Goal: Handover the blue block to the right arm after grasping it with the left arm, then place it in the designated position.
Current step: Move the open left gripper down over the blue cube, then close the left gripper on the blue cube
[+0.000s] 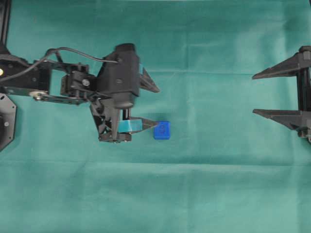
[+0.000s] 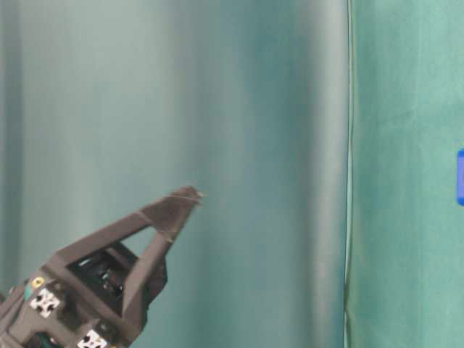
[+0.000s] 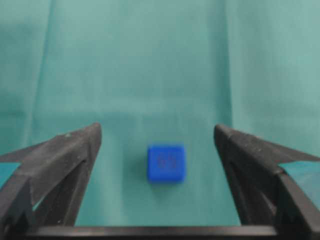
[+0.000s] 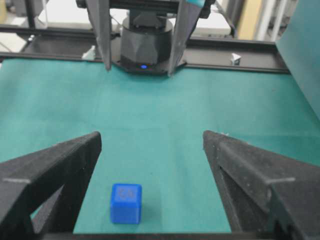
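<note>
Left tool (image 3: 157,135) spread wide, straddling the blue block (image 3: 166,163) on the green bench cloth (image 1: 204,194), no contact. Approach step. Next: descend, close squarely. Far right, right tool (image 1: 257,93) stands wide, empty.

Bright blue block (image 1: 162,130), plain green cloth (image 1: 218,184), black arms with teal-taped left jaws

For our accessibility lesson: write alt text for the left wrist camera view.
A small blue block sits on green cloth, centred between the wide-open black fingers of the left gripper, untouched. Teal tape shows on the fingers' outer edges.
</note>
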Controlling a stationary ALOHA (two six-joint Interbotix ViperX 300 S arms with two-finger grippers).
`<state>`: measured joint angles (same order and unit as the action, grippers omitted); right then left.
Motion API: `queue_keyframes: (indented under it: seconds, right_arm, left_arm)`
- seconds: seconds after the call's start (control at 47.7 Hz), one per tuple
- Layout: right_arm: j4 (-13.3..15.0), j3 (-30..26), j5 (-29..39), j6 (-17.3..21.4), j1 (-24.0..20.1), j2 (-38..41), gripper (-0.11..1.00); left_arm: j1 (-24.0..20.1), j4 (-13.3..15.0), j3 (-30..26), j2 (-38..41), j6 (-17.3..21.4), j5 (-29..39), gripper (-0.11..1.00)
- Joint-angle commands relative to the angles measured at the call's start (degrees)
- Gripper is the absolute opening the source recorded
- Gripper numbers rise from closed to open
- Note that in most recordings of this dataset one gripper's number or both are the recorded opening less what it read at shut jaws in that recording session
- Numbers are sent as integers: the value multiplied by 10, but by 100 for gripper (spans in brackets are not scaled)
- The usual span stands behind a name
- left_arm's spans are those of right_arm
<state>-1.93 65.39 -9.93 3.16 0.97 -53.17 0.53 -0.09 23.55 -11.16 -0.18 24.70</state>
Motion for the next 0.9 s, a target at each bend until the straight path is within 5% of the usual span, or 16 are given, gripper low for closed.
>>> queue_keyframes:
  seconds: [0.0,0.189,0.88]
  right_arm:
    - [-2,-15,-1,1,1,3,93]
    - [-2,-15,4,1,1,4,93]
    - [-2,-16,8,1,1,4,93]
  left_arm:
    - [6,0,-43,0,-1,49,100]
    - [11,-1,-75,4,-1,98,100]
    - [11,0,-74,4,-7,102,100]
